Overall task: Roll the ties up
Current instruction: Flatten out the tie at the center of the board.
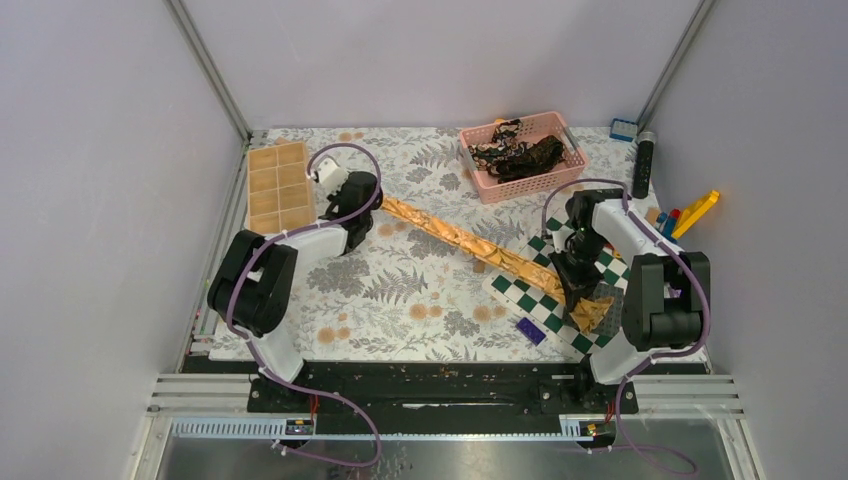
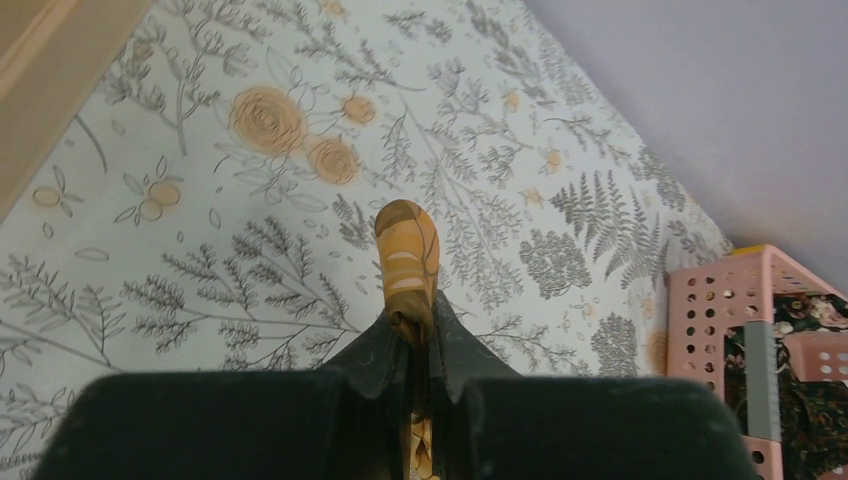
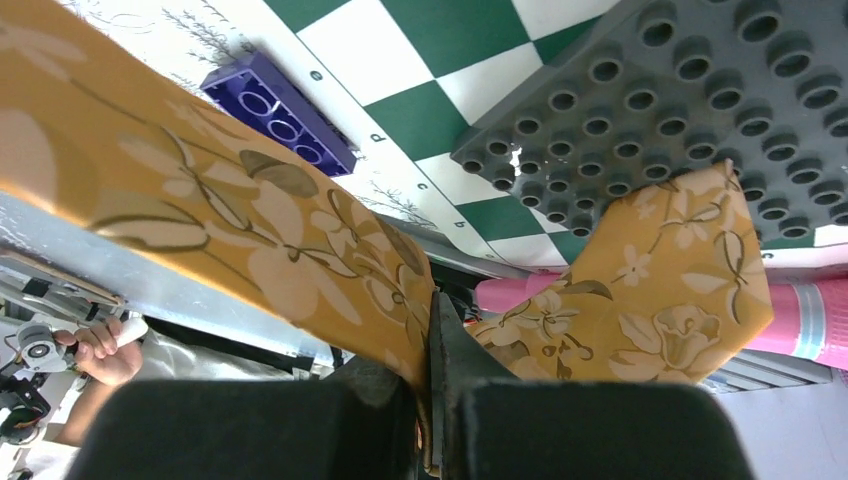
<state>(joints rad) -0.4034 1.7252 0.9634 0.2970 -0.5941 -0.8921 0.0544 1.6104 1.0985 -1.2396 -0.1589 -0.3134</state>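
A golden-tan tie (image 1: 470, 243) with a floral print stretches diagonally across the table between my two grippers. My left gripper (image 1: 372, 203) is shut on its narrow end, which sticks out past the fingertips in the left wrist view (image 2: 407, 262). My right gripper (image 1: 577, 296) is shut on the wide end (image 3: 300, 250), held over the checkered board; the pointed tip (image 3: 670, 290) hangs free beside it. Dark ties with light prints (image 1: 525, 155) lie bunched in the pink basket (image 1: 500, 185) at the back.
A green-and-white checkered board (image 1: 530, 295) lies under the right gripper, with a grey studded baseplate (image 3: 680, 110) on it and a purple brick (image 1: 530, 331) beside it. A tan compartment tray (image 1: 277, 186) stands back left. Coloured bricks (image 1: 690, 213) and a black cylinder (image 1: 643, 163) lie back right.
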